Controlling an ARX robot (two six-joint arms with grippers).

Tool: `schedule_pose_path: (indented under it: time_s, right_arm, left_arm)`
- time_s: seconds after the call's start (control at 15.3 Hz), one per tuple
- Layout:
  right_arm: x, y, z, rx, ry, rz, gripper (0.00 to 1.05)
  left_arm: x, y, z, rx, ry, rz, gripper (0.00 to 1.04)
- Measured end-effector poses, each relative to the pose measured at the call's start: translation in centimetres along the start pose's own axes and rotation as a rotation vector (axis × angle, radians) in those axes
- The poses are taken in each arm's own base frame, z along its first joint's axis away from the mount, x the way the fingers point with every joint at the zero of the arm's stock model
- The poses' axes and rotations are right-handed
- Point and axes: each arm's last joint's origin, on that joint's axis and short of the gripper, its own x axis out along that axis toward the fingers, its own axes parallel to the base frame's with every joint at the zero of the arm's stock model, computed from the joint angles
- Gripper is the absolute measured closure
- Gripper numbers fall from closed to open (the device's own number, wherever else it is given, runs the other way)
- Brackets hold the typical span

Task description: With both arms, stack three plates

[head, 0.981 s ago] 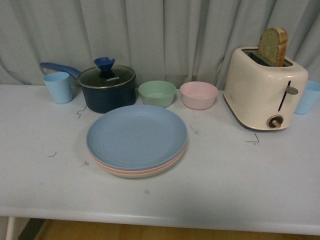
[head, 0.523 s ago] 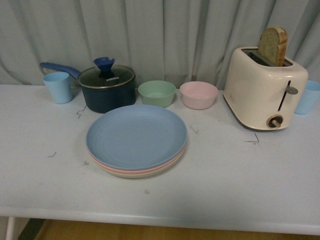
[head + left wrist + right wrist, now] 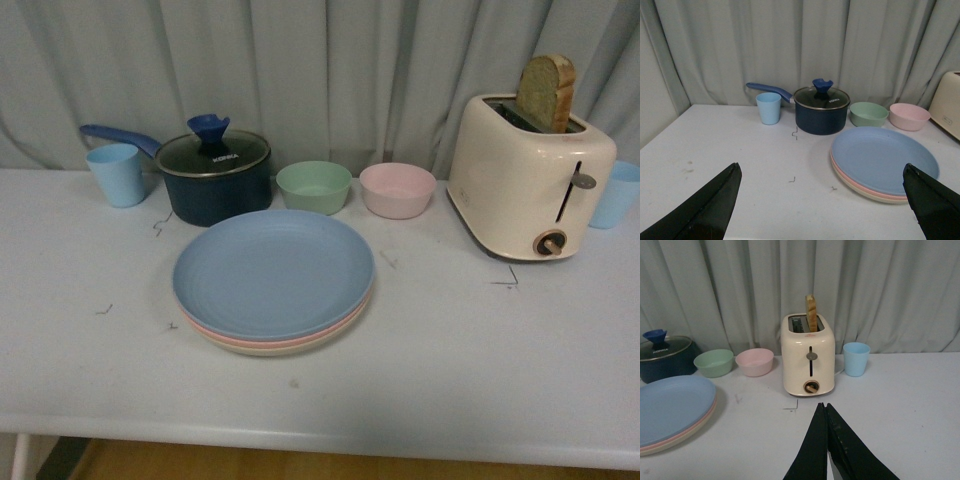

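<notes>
Nearest the robot, the left gripper [image 3: 822, 200] hangs above the left part of the white table [image 3: 480, 360] with its 2 dark fingers [image 3: 705, 210] spread wide and nothing between them. The right gripper [image 3: 826, 440] hangs over the right part of the table, its 2 fingers pressed together, holding nothing. Neither arm shows in the front view.

A little left of the table's middle sit the 3 plates, stacked in 1 pile: the blue plate [image 3: 272, 270] on top, the pink plate [image 3: 300, 342] under it with only its rim showing, and the cream plate [image 3: 270, 351] at the bottom, touching the table. A few small dark marks lie on the tabletop around the pile.

Just beyond the pile stands a dark blue pot [image 3: 215, 185] with a glass lid, a blue knob and a blue handle pointing left; white writing on the lid reads roughly "KONKA". Left of it, near the handle, stands a light blue cup [image 3: 116, 174]. Right of the pot come a green bowl [image 3: 314, 186] and then a pink bowl [image 3: 397, 189], side by side and apart.

On the right stands a cream toaster [image 3: 528, 178] with 1 slice of bread [image 3: 546, 92] sticking up from a slot. A 2nd light blue cup [image 3: 615, 194] stands just right of it. Grey curtains [image 3: 320, 70] close the far side.
</notes>
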Motion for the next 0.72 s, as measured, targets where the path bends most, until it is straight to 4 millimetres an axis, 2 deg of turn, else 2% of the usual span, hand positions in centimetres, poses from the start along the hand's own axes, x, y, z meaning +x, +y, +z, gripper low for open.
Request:
schedule_pose_path:
  time_s: [0.33,0.39,0.72]
  right_arm:
    - [-0.5,0.0,0.0,0.000,0.001,0.000,1.03]
    - [-1.6,0.0,-0.4,0.000,0.020,0.002,1.03]
    - [-1.6,0.0,-0.3,0.000,0.008,0.001,1.03]
  left_arm:
    - [0.0,0.0,0.0,0.000,0.000,0.000,0.07]
    - [0.0,0.0,0.0,0.000,0.000,0.001,0.07]
    - [0.0,0.0,0.0,0.000,0.000,0.000,0.07]
